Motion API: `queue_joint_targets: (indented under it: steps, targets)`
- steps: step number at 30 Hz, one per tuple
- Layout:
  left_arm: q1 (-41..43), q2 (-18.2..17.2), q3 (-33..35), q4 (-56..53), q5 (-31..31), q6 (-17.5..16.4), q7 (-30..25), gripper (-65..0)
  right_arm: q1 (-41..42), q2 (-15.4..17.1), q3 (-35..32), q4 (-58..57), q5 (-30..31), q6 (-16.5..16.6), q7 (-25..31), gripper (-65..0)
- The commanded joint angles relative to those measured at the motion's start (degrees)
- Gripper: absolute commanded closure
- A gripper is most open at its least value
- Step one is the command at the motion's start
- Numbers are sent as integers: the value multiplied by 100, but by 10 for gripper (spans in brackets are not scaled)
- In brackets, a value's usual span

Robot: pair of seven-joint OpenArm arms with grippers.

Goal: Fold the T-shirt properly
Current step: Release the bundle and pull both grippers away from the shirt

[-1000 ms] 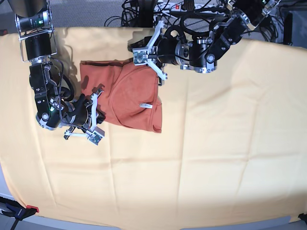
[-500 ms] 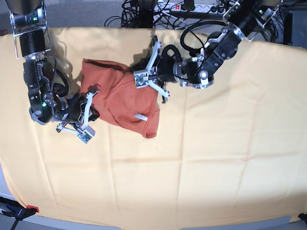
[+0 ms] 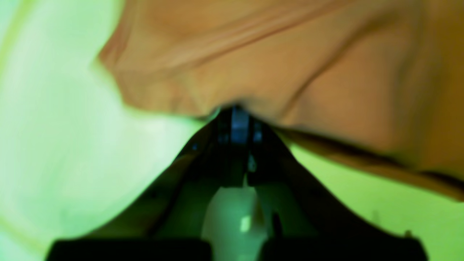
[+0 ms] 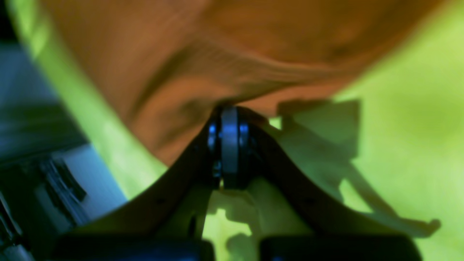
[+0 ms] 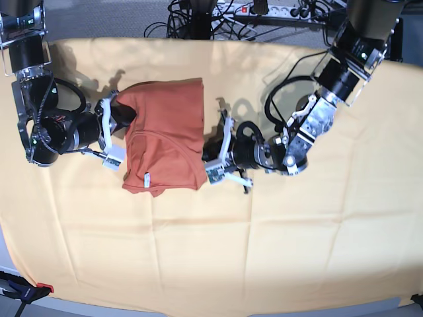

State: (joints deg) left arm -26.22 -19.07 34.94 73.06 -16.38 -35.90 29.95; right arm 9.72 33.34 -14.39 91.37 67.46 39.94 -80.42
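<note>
The rust-orange T-shirt (image 5: 165, 132) is folded over and held up over the yellow cloth, left of centre, with its small white label (image 5: 146, 176) near the front edge. My right gripper (image 5: 124, 121) is at the shirt's left edge. In the right wrist view that gripper (image 4: 228, 112) is shut on the T-shirt (image 4: 203, 54). My left gripper (image 5: 206, 156) is at the shirt's right edge. In the left wrist view it (image 3: 235, 114) is shut on a pinch of the T-shirt (image 3: 290, 65). Both wrist views are blurred.
A large pale yellow cloth (image 5: 297, 244) covers the whole table. Black cables and a power strip (image 5: 264, 10) lie beyond the back edge. A clamp (image 5: 26, 290) sits at the front left corner.
Both arms have swung with the shirt in their grip: the left gripper came down toward the front, the right gripper moved back and left. The shirt has turned and gathered narrower.
</note>
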Motion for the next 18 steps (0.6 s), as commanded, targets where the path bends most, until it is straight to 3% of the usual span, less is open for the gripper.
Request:
queue_joint_targets:
  steps: [1, 5, 11, 14, 18]
  targets:
    - [-155, -111, -13, -15, 286, 122, 420, 0, 144, 166, 72, 90, -26, 6, 42, 0]
    - [-487, -234, -13, 2, 269, 402, 852, 0, 138, 380, 170, 90, -828, -74, 367, 0]
    - [-671, -612, -24, 120, -422, 564, 957, 0, -46, 575, 170, 87, -2138, -970, 743, 0]
    - [-669, -782, -81, 146, -984, 474, 986, 0, -348, 568, 170, 87, -1867, -892, 787, 0]
    - [-667, -866, -393, 146, -1523, 61, 1174, 0, -706, 568, 170, 90, -1344, -636, 780, 0]
